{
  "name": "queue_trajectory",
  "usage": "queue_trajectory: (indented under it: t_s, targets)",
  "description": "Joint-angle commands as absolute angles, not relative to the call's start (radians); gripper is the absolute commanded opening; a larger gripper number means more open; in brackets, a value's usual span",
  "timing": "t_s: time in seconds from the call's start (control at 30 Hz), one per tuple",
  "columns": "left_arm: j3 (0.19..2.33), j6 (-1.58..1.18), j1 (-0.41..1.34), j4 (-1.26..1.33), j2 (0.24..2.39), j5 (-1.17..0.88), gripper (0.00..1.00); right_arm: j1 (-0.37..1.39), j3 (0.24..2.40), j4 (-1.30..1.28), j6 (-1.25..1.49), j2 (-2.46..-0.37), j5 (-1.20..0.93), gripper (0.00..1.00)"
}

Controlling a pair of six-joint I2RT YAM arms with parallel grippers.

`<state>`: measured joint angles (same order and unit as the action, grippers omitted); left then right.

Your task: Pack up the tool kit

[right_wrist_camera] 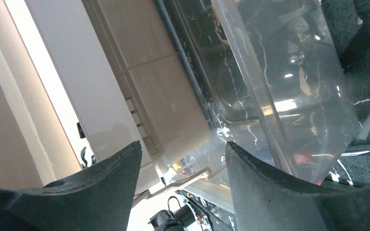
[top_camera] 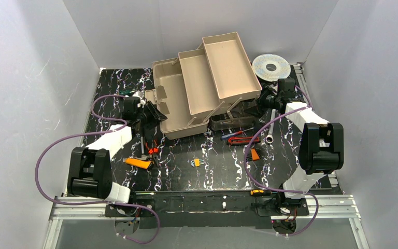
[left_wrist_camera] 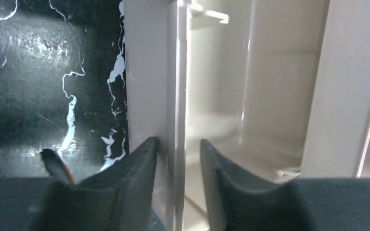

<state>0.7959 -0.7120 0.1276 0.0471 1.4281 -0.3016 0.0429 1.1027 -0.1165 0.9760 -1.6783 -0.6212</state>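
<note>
The taupe toolbox (top_camera: 179, 106) stands open at the back centre, with its beige trays (top_camera: 223, 67) fanned out up and to the right. Its smoky lid (top_camera: 229, 122) lies down at its front right. My left gripper (top_camera: 149, 115) is at the box's left side. In the left wrist view it (left_wrist_camera: 178, 142) is open and straddles the box wall (left_wrist_camera: 173, 86): the left finger touches the outside, the right finger stands off inside. My right gripper (top_camera: 265, 98) is open and empty by the box's right end, facing the lid (right_wrist_camera: 279, 72) and tray side (right_wrist_camera: 159, 86).
Loose tools lie in front of the box: an orange tool (top_camera: 138, 162), red pliers (top_camera: 153, 150), a small yellow piece (top_camera: 197, 162), a red knife (top_camera: 243, 140), a blue-handled screwdriver (top_camera: 237, 134), a silver wrench (top_camera: 271, 127). The wire spool (top_camera: 271, 67) lies at the back right.
</note>
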Motion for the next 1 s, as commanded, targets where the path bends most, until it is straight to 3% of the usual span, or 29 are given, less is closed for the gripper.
queue_trajectory:
  t_s: [0.0, 0.03, 0.1, 0.17, 0.27, 0.6, 0.87, 0.9, 0.93, 0.97]
  targets:
    - [0.781, -0.763, 0.132, 0.178, 1.426, -0.31, 0.26, 0.019, 1.132, 0.062, 0.982, -1.65, -0.738, 0.71]
    - [0.784, -0.765, 0.131, 0.176, 1.428, -0.302, 0.19, 0.012, 1.132, 0.072, 0.988, -1.654, -0.752, 0.69]
    - [0.796, -0.756, 0.13, 0.152, 1.428, -0.281, 0.08, -0.017, 1.128, 0.098, 1.0, -1.662, -0.778, 0.56]
    - [0.807, -0.743, 0.13, 0.127, 1.416, -0.256, 0.04, -0.033, 1.127, 0.106, 1.002, -1.666, -0.79, 0.41]
    - [0.81, -0.728, 0.129, 0.103, 1.395, -0.214, 0.0, -0.046, 1.135, 0.105, 1.006, -1.676, -0.799, 0.29]
    - [0.81, -0.75, 0.089, 0.088, 1.366, -0.144, 0.0, -0.145, 1.099, 0.113, 1.048, -1.638, -0.768, 0.28]
    - [0.838, -0.743, 0.056, 0.073, 1.379, -0.137, 0.0, -0.151, 1.057, 0.014, 0.932, -1.458, -0.575, 0.28]
    - [0.845, -0.734, 0.054, 0.074, 1.382, -0.162, 0.1, -0.15, 1.054, 0.003, 0.912, -1.428, -0.547, 0.28]
    - [0.847, -0.713, 0.054, 0.083, 1.381, -0.186, 0.32, -0.149, 1.047, 0.002, 0.895, -1.401, -0.522, 0.29]
    - [0.844, -0.7, 0.055, 0.091, 1.372, -0.197, 0.42, -0.146, 1.04, -0.026, 0.882, -1.358, -0.496, 0.3]
